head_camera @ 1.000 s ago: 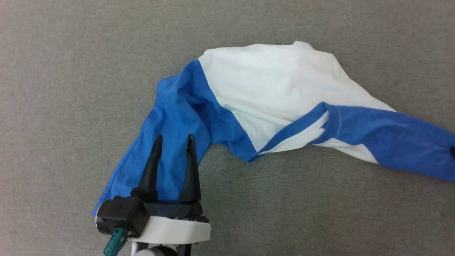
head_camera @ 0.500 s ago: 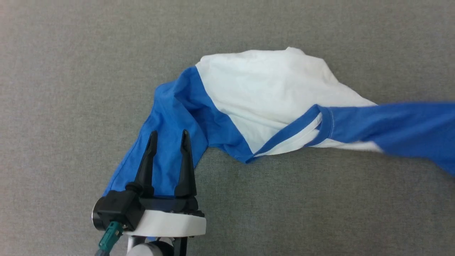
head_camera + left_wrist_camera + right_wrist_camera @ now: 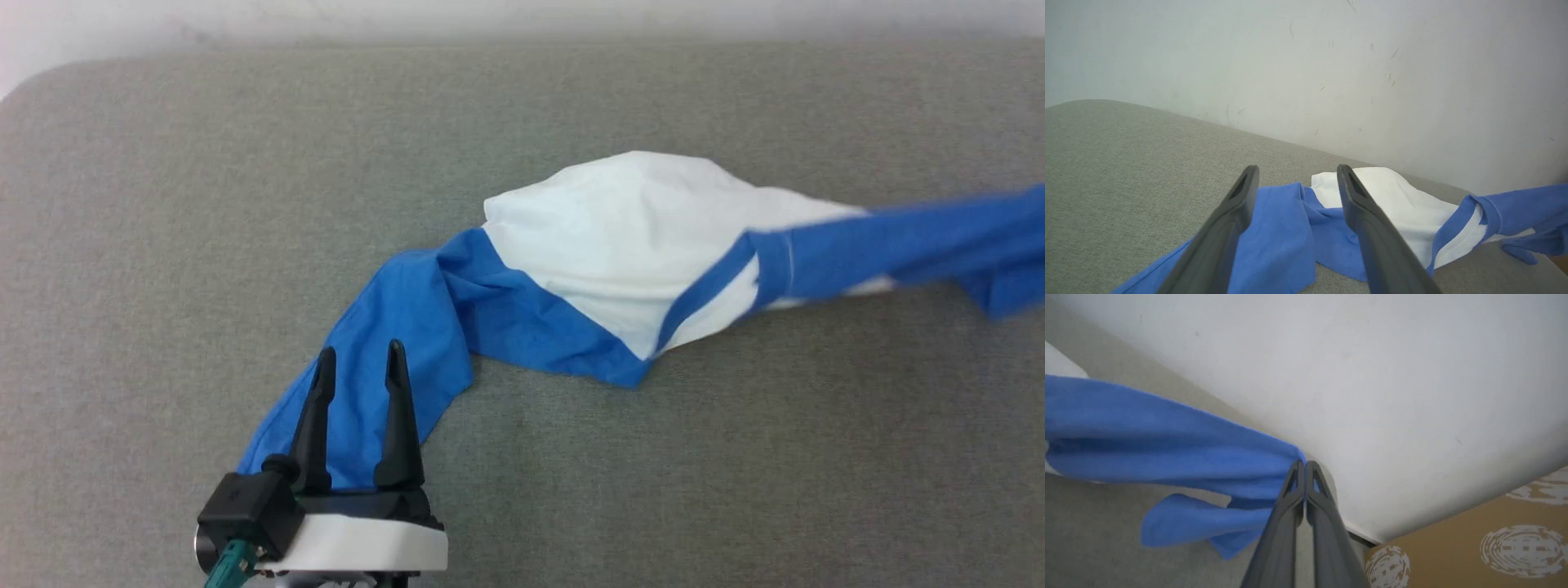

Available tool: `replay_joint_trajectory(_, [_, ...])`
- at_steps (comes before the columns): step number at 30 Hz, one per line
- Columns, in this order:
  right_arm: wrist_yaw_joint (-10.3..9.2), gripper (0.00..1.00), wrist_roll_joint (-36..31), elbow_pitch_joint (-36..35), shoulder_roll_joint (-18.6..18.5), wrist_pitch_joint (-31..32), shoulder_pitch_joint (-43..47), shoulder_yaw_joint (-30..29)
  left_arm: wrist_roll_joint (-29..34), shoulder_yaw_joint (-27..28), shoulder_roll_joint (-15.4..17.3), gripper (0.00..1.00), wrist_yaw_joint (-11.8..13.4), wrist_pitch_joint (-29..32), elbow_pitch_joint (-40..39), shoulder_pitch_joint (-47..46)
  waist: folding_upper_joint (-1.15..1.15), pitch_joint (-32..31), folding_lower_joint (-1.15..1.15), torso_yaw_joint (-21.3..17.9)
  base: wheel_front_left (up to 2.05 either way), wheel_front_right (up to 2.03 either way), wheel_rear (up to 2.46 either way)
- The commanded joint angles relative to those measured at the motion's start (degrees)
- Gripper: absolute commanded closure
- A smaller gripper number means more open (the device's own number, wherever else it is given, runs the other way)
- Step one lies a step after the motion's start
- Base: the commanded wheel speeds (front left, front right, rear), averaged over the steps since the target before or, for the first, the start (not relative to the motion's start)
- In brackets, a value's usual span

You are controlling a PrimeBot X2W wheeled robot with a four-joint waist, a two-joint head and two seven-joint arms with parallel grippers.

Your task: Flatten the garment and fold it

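The garment [image 3: 629,237], a blue and white shirt, lies crumpled across the grey padded surface [image 3: 163,204]. Its white body [image 3: 1412,204] bulges in the middle. One blue sleeve [image 3: 367,367] runs down to the lower left, and my left gripper [image 3: 359,359] hovers open over that sleeve [image 3: 1286,237] with nothing between its fingers. The other blue sleeve [image 3: 906,245] is stretched off the surface toward the right edge of the head view. My right gripper [image 3: 1303,464] is shut on the end of that sleeve [image 3: 1167,437], and a loose flap hangs below it.
A pale wall [image 3: 1331,61] stands right behind the surface's far edge. The surface's rounded back left corner [image 3: 33,82] is in the head view. Beyond the surface's right end lies a tan patterned floor [image 3: 1494,539].
My right gripper has shut on the right sleeve and lifted it, pulling the garment up and rightward. The head camera has tilted up, so the wall now appears. The left gripper stays open.
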Motion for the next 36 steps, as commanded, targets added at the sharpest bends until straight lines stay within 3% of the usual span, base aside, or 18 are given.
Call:
replay_joint_trajectory(1, [-0.13, 1.0, -1.58, 1.3, 3.31, -0.7, 7.9, -2.15, -0.33, 0.31, 0.33, 0.0, -0.26, -0.38, -0.09, 0.97, -0.01, -1.3, 0.01, -1.5, 0.0, 0.0, 0.0])
replay_joint_trajectory(7, [-0.13, 1.0, -3.54, 4.51, 11.0, -2.15, 23.94, -5.36, -0.36, 0.09, 0.68, 0.0, -0.36, -0.25, -0.25, 1.47, -0.01, -1.03, 0.01, -2.34, 0.0, 0.0, 0.0])
replay_joint_trajectory(11, [-0.13, 1.0, -4.22, 6.8, 15.71, -2.45, 29.11, -7.02, -0.07, -0.03, 1.11, 0.0, -0.1, 0.35, -0.57, 1.43, -0.01, -0.74, 0.01, -3.29, 0.0, 0.0, 0.0])
replay_joint_trajectory(12, [-0.13, 0.74, -4.72, 7.32, 16.39, -2.34, 29.59, -7.59, -0.04, -0.11, 1.2, 0.0, -0.07, 0.58, -0.59, 1.43, -0.01, -0.79, 0.01, -3.51, 0.0, 0.0, 0.0])
replay_joint_trajectory(14, [-0.13, 0.0, -5.0, 7.78, 17.74, -1.94, 29.83, -8.72, -0.05, -0.15, 1.31, 0.0, 0.07, 0.89, -0.65, 1.45, -0.01, -1.02, 0.01, -3.88, 0.0, 0.0, 0.0])
replay_joint_trajectory(21, [-0.13, 0.0, 0.65, -0.64, 20.78, 0.19, 25.41, -12.31, -0.45, -0.46, 1.57, 0.0, 0.01, 1.61, -0.54, 1.52, -0.01, -2.41, 0.01, -4.27, 0.0, 0.0, 0.0])
replay_joint_trajectory(28, [-0.13, 0.0, 9.92, -13.51, 18.5, 7.56, 18.42, -9.61, -0.9, -1.22, 1.37, 0.0, -0.49, 1.54, -0.15, 1.19, -0.01, -2.59, 0.01, -2.5, 0.0, 0.0, 0.0])
replay_joint_trajectory(32, [-0.13, 0.0, 12.1, -13.63, 15.76, 11.63, 12.93, -6.18, -0.6, -1.91, 1.19, 0.0, -0.66, 1.43, -0.16, 0.44, -0.01, -0.99, 0.01, -0.63, 0.0, 0.0, 0.0])
replay_joint_trajectory(36, [-0.13, 0.0, 15.09, -8.7, 13.49, 15.72, 7.27, -1.41, -0.1, -2.86, 0.81, 0.0, -0.58, 1.37, 0.03, -0.32, -0.01, 1.01, 0.01, 1.53, 0.0, 0.0, 0.0])
